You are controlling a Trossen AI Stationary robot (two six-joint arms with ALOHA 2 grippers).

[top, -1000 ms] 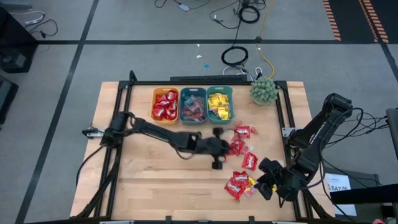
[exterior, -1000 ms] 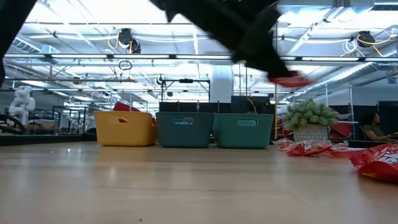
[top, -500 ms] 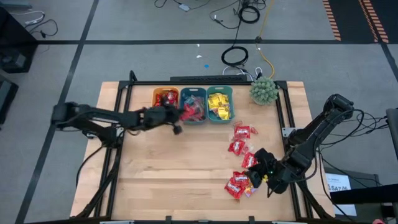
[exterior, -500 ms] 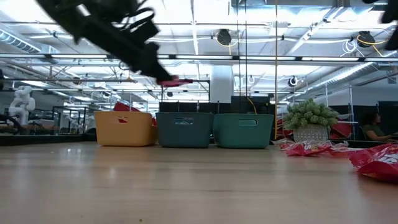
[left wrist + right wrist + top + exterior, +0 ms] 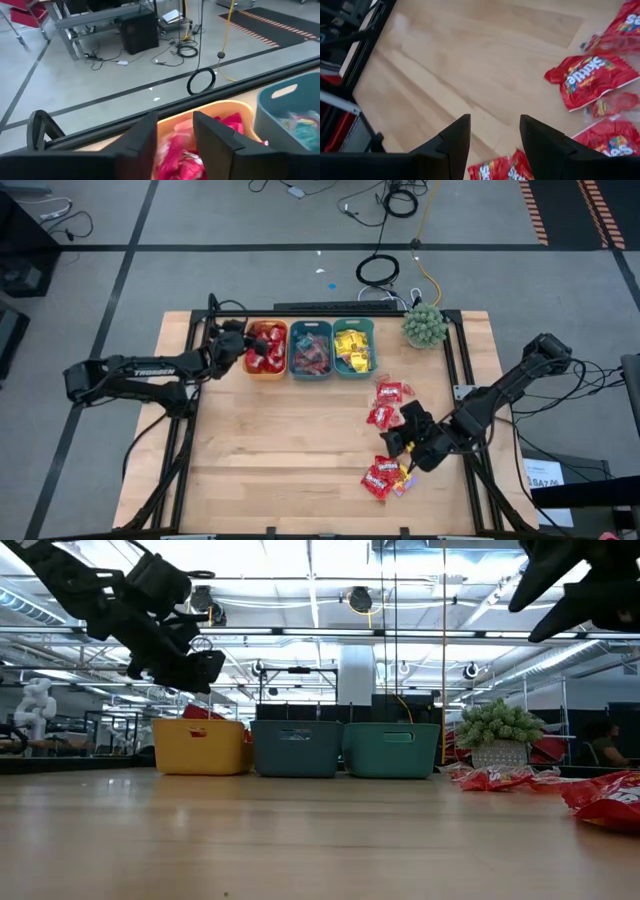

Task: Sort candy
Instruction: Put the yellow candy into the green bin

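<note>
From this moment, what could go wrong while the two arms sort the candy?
1. The left pincer is open over the orange bin, near its left rim; a packet let go here may land on the rim or the table.
2. The right pincer is open above the loose red packets. They lie close together, so it may pinch two or push one toward the table edge.

Left claw (image 5: 238,346) above leftmost bin (image 5: 266,370); packets (image 5: 388,418) right.

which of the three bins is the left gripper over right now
The orange bin, the leftmost of the row, holding red packets. The left gripper is at its edge; the two teal bins lie farther right.
</note>
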